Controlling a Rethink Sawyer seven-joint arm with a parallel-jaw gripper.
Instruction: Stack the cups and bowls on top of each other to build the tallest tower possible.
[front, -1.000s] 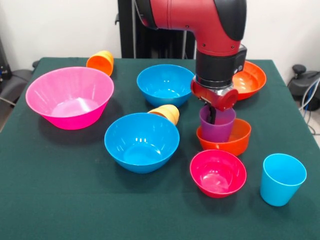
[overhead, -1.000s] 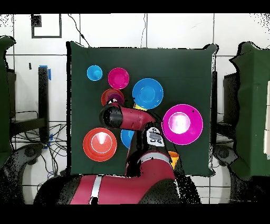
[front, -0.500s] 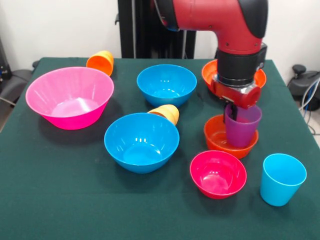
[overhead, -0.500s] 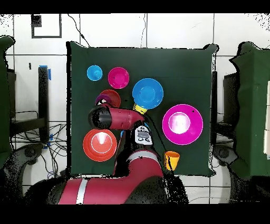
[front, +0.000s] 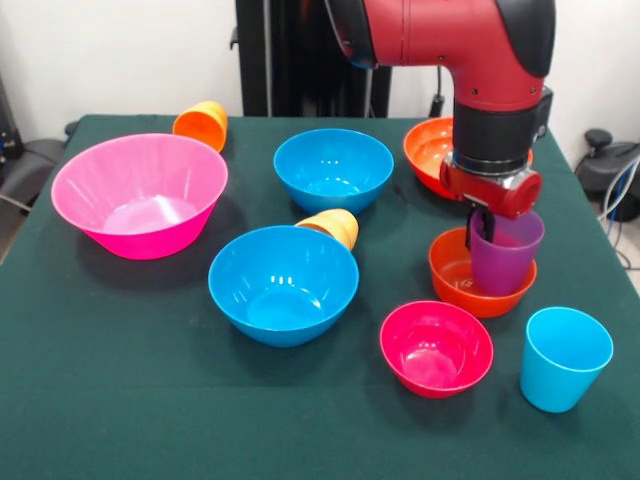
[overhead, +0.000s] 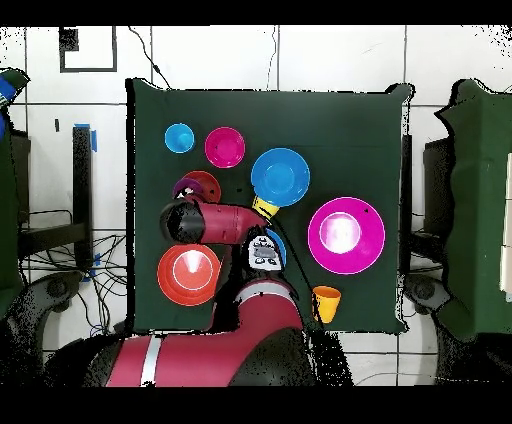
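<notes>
My gripper (front: 486, 230) is shut on the rim of the translucent purple cup (front: 505, 258), one finger inside it. The cup stands slightly tilted inside the small orange bowl (front: 458, 278), against its right side. In the overhead view the purple cup (overhead: 186, 187) and small orange bowl (overhead: 204, 183) peek out beside my wrist. The light blue cup (front: 565, 358) stands upright at front right. The small magenta bowl (front: 436, 346) sits in front of the orange bowl. An orange cup (front: 202, 123) and a yellow-orange cup (front: 333, 226) lie on their sides.
The large pink bowl (front: 140, 193) sits at the left. Two blue bowls (front: 333, 168) (front: 283, 283) are in the middle. The wide orange-red bowl (front: 428, 150) is partly hidden behind my arm. The green table's right edge (front: 600, 240) is close to the orange bowl.
My gripper has moved to the right in the front view with the purple cup. The small orange bowl has slid the same way with it.
</notes>
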